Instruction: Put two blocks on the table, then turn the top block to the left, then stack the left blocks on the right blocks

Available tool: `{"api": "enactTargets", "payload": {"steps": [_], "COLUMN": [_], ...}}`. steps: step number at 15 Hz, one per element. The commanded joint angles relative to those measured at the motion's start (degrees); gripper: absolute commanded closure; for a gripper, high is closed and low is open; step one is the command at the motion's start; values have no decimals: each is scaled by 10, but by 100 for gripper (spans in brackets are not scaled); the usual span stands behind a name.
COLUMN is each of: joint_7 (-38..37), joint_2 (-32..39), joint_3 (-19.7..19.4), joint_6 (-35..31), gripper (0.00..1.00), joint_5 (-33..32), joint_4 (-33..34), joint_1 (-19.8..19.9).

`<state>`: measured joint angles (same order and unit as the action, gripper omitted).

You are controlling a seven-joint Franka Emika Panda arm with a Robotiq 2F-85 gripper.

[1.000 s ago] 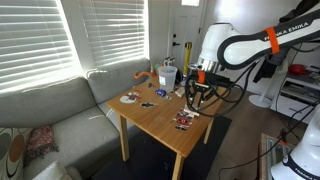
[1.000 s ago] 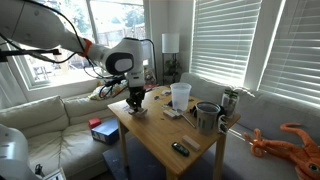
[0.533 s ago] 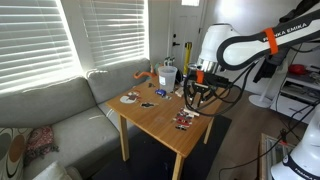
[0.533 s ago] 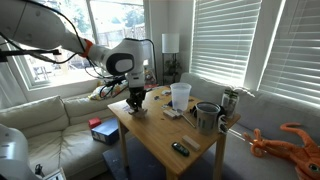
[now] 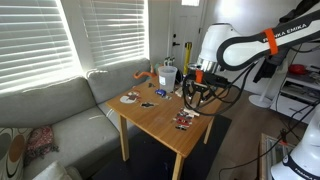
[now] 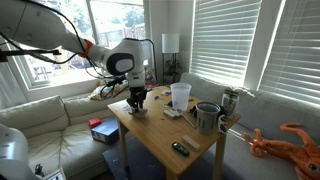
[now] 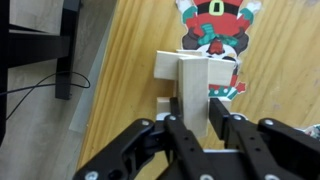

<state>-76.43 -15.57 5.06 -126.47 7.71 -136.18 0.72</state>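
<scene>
Both exterior views share the table (image 5: 160, 118) (image 6: 165, 137) from opposite sides; wrist view looks down closely.

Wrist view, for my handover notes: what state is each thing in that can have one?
Lower pale-tan wooden block: lying flat, partly covered.
Top pale-tan wooden block: crosswise on the lower block, being released.
Robotiq gripper: jaws opening around the top block.
Red-and-green Santa cutout: flat on the light-wood table, untouched.
</scene>
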Motion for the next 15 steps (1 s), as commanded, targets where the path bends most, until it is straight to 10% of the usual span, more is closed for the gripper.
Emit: {"api": "enactTargets", "payload": {"steps": [1,6,15], "joint_7": [-29,-20,179], "joint_2": [1,-17,-83], "joint_3": [8,5,-5], "joint_6": [-17,-35,0], "gripper": [33,1,0], "joint_5": [-22,-25,-40], "joint_4": [7,0,0], "joint_1": [8,4,-7]}}
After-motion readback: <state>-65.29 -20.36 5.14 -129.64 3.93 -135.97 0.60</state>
